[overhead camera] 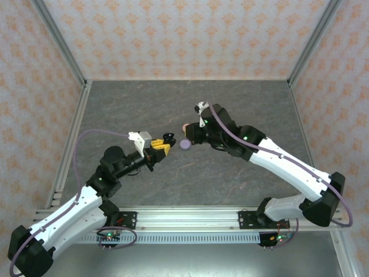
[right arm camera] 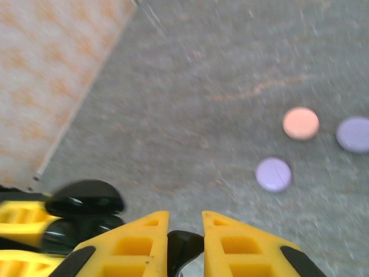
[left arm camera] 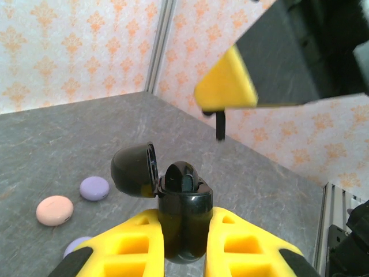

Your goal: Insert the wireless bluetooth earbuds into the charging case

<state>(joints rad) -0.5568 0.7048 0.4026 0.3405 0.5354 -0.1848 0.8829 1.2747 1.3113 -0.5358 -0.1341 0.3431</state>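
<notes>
Hanging stem-down from the clenched right tool [right arm camera: 185, 224], a black earbud [left arm camera: 220, 126] sits above the open black charging case [left arm camera: 184, 202], off to its right and slightly to the far side, and apart from it. The left tool [left arm camera: 184, 228] is clamped on the lower body of that case. It holds the case upright off the tabletop [overhead camera: 242, 104], mouth facing up and lid [left arm camera: 134, 170] swung back to the left.

The bud's long axis runs near vertical, roughly in line with the case's own. The coming move therefore looks like a short shift left and near, then a straight descent into the well. The right arm would carry it while the left only steadies. Glossy black on black makes the well hard to read, and it may already hold one bud.

Below, a pink round case [left arm camera: 55, 209] and two lilac round cases [left arm camera: 94, 188] lie apart on the grey, stone-patterned tabletop. The patterned walls [overhead camera: 173, 34] stand well back, so there is room on every side.
</notes>
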